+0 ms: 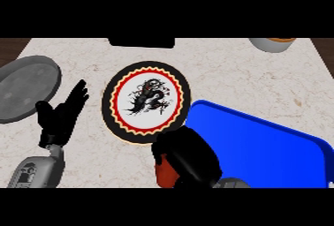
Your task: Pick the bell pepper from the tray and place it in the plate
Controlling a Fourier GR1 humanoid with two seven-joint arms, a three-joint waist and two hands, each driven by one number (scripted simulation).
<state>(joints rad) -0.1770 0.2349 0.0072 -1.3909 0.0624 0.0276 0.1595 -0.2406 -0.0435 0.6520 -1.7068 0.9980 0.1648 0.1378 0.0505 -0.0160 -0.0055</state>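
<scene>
My right hand (pixel 190 160), low centre, is curled round the red bell pepper (pixel 166 171). Only a sliver shows, just below the plate (pixel 146 101), left of the blue tray (pixel 274 145). My left hand (pixel 60 117) rests spread, mid-left.

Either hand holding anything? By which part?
Right hand curls over the bell pepper, covering its top; only a red patch at the hand's left shows. Left hand is open, holding nothing.
</scene>
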